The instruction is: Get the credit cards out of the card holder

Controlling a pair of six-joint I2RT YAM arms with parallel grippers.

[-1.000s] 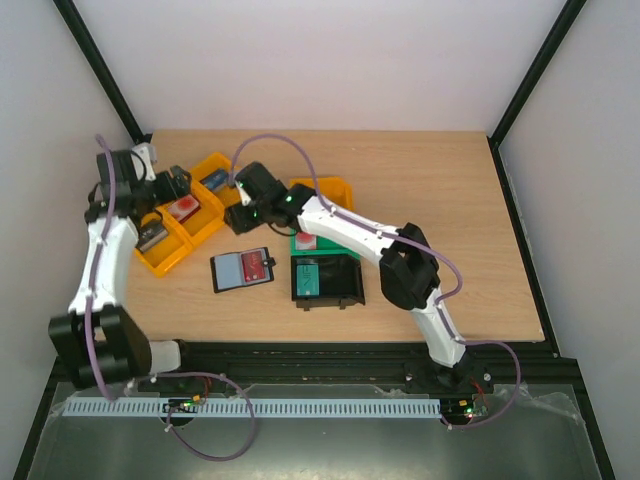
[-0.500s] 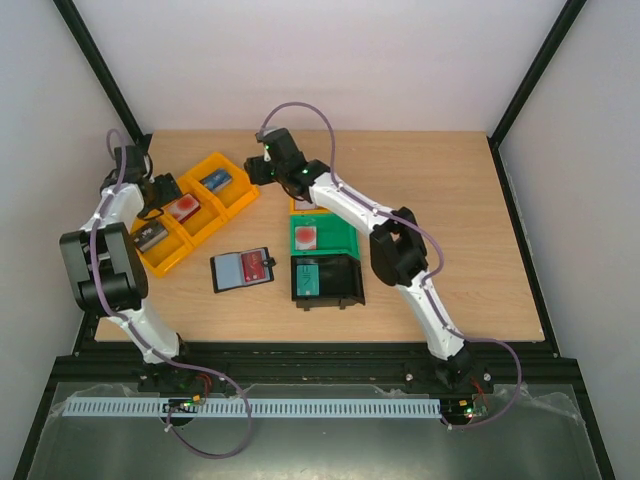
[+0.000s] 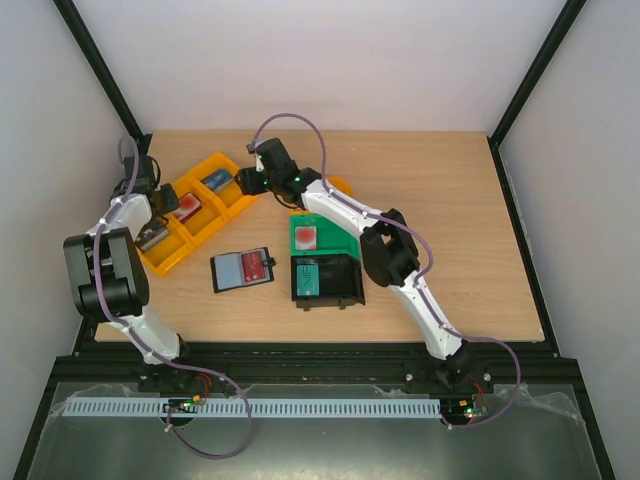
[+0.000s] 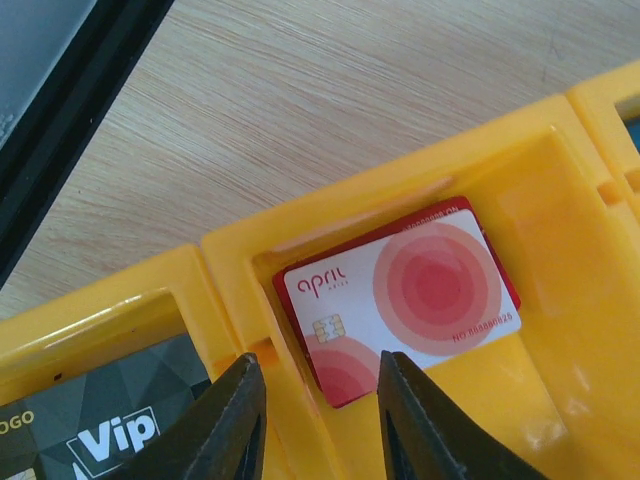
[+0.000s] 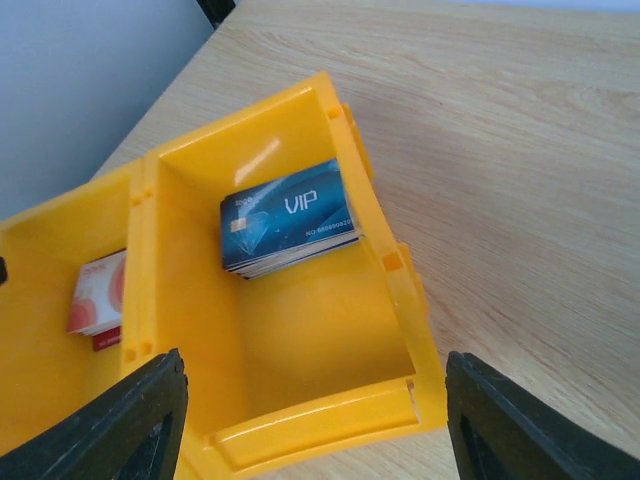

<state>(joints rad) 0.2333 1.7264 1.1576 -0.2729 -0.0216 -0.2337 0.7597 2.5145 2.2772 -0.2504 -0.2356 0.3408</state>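
Observation:
The card holder lies open on the table, a black wallet with a blue-grey lining. A red credit card rests on its right half. Both grippers are away from it, over the yellow bins at the back left. My left gripper hovers above a pale card with red spots in the middle bin, its jaws narrowly apart with nothing between them. My right gripper stands wide open over the bin holding blue VIP cards.
A green bin with a pale red-spotted card sits right of the wallet. In front of it is a black bin holding a teal card. Dark VIP cards fill the leftmost yellow bin. Another yellow bin lies behind the right arm.
My left gripper has shifted slightly over the yellow bins and its jaws have narrowed. My right gripper has shifted slightly, staying by the blue-card bin.

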